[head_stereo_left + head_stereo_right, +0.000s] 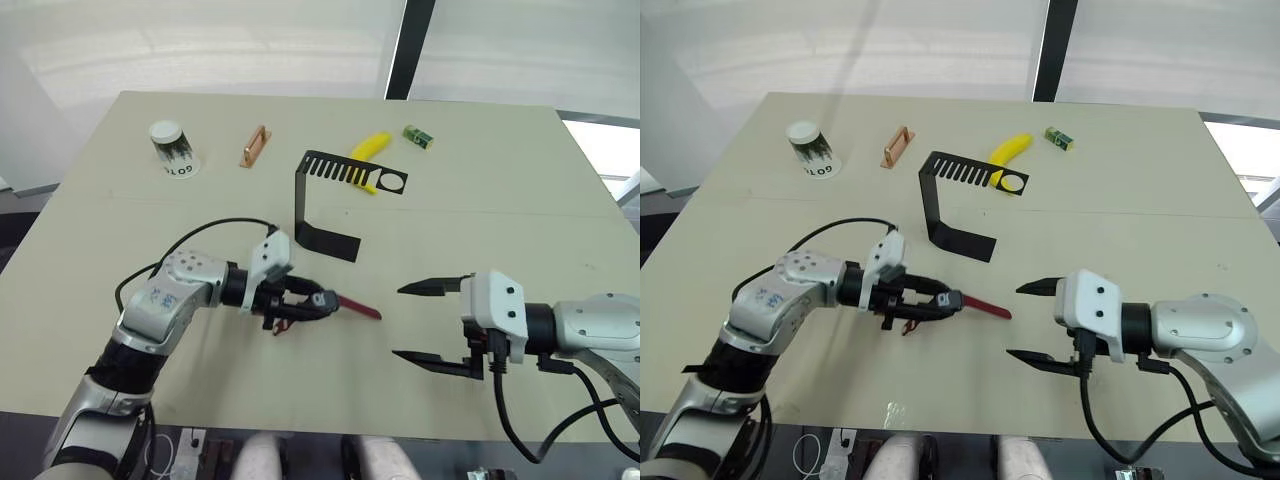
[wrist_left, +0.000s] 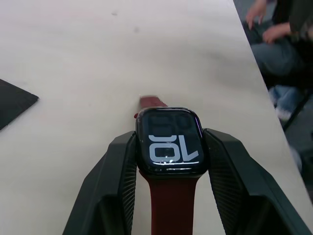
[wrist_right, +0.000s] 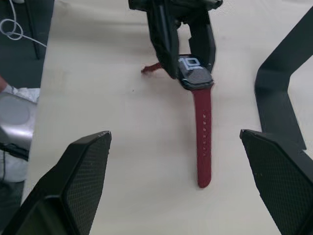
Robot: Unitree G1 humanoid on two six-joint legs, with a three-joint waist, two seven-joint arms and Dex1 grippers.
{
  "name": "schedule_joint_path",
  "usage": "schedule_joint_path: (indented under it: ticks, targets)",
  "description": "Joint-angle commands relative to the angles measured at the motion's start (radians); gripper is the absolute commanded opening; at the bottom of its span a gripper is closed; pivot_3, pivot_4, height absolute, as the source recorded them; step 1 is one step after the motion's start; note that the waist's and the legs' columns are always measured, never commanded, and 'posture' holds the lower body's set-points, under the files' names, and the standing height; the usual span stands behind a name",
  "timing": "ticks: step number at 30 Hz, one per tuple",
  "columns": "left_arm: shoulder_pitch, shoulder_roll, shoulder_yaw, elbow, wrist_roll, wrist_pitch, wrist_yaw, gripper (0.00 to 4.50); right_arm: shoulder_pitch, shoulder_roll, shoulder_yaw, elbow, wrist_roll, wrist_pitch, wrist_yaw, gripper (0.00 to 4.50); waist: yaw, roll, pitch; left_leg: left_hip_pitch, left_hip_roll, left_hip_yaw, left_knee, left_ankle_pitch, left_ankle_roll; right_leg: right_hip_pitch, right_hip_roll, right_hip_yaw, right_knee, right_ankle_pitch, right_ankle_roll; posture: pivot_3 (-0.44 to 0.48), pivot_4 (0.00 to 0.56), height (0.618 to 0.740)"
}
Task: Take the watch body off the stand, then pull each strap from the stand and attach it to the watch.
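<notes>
Left gripper [image 1: 305,303] jaws pinch the watch body [image 2: 169,141]; its strap [image 3: 203,138] points straight at the right gripper [image 1: 432,324], jaws spread wide.

Watch body [image 2: 169,142]: dark case, white digits lit, clamped in left hand [image 1: 312,303], just above surface near its front edge. Maroon straps [image 3: 203,131] look attached both ends. Black stand [image 1: 325,200] upright mid-surface, slots bare.

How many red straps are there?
2. One strap sticks out from the watch toward the right gripper, in the air above the table. The other runs back between the left fingers.
</notes>
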Motion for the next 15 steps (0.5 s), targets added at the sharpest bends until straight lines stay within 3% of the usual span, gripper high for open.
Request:
schedule_joint_path:
  ticks: [1, 7, 15]
  targets:
    - [-0.061, -0.056, 0.072, 0.031, -0.100, 0.207, 0.081, 1.61, -0.053, 0.022, 0.048, -0.019, -0.063, 0.016, -0.081, 4.46, 0.000, 0.000, 0.000, 0.000, 0.000, 0.000, 0.000, 0.000, 0.000, 0.000, 0.000, 0.000, 0.000, 0.000, 0.000, 0.000, 0.150, 0.740]
    - [-0.142, -0.148, 0.170, 0.113, -0.204, 0.443, 0.176, 1.61, -0.139, 0.057, 0.143, -0.014, -0.154, 0.114, -0.192, 4.46, 0.000, 0.000, 0.000, 0.000, 0.000, 0.000, 0.001, 0.001, -0.001, -0.001, 0.000, 0.000, 0.002, 0.000, 0.000, 0.000, 0.150, 0.740]
    - [-0.170, -0.166, 0.202, 0.144, -0.270, 0.548, 0.200, 1.61, -0.200, 0.093, 0.231, 0.002, -0.232, 0.215, -0.258, 4.46, -0.001, 0.000, 0.000, 0.000, 0.000, 0.000, 0.001, 0.001, -0.002, -0.003, 0.000, 0.000, 0.006, 0.000, 0.000, 0.000, 0.150, 0.740]
